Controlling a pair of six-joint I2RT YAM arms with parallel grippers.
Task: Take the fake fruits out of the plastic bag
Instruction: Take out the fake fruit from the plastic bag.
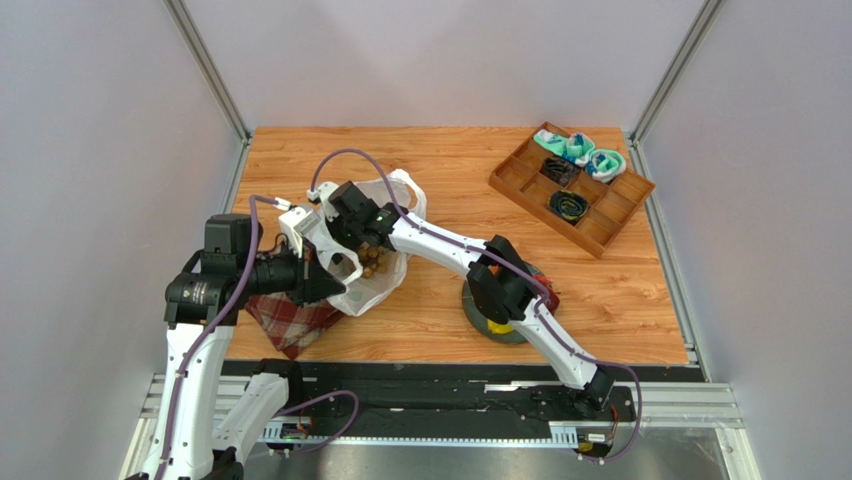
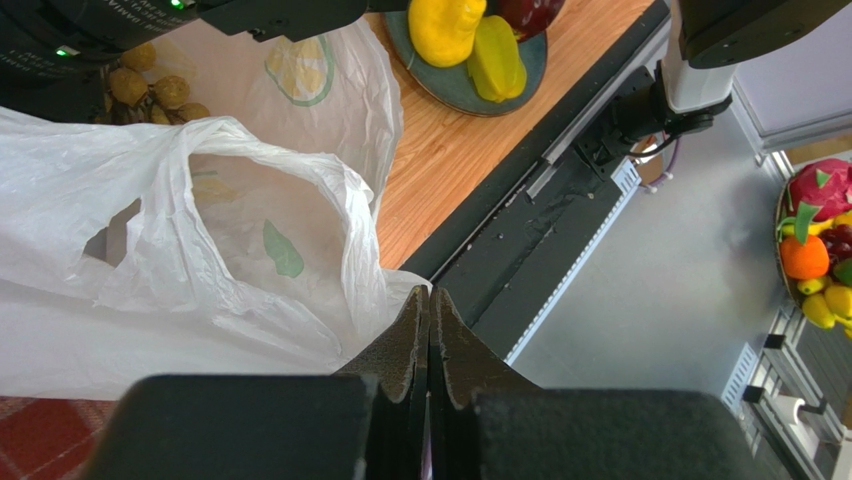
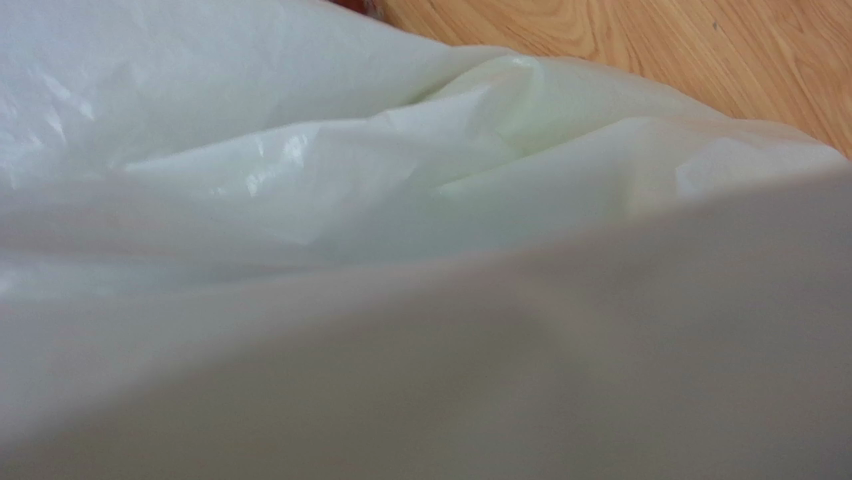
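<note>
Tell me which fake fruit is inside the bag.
The brown grape bunch: it lies in the plastic bag, while the other visible fruits sit on the dark plate and in a basket beyond the table.

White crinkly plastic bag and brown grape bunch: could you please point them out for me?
white crinkly plastic bag [image 2: 170, 230], left wrist view, handle loop
brown grape bunch [image 2: 170, 92], left wrist view, one grape

One plastic bag [image 1: 372, 296], one grape bunch [image 1: 372, 262], one plate [image 2: 421, 70].
</note>
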